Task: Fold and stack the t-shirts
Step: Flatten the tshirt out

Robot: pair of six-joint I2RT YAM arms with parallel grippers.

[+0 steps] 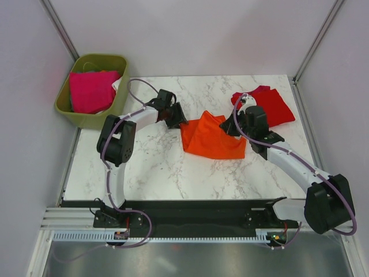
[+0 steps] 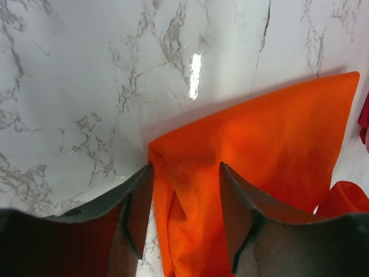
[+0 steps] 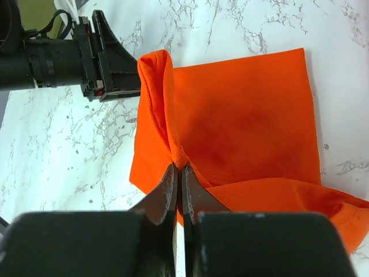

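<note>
The orange t-shirt (image 1: 210, 138) lies partly folded in the middle of the marble table. In the right wrist view it (image 3: 242, 121) shows one edge lifted into a fold. My right gripper (image 3: 180, 166) is shut on a pinch of that orange cloth at the shirt's right side (image 1: 232, 126). My left gripper (image 2: 185, 168) is open, its fingers either side of the shirt's left edge (image 1: 176, 119), with orange cloth (image 2: 259, 138) between them. The red t-shirt (image 1: 272, 108) lies folded at the back right. The magenta pink t-shirt (image 1: 90, 90) sits in the bin.
The olive-green bin (image 1: 118, 104) stands on the table's back left corner. The left gripper's black body (image 3: 106, 57) shows in the right wrist view, close beside the lifted fold. Grey walls surround the table (image 1: 161, 173).
</note>
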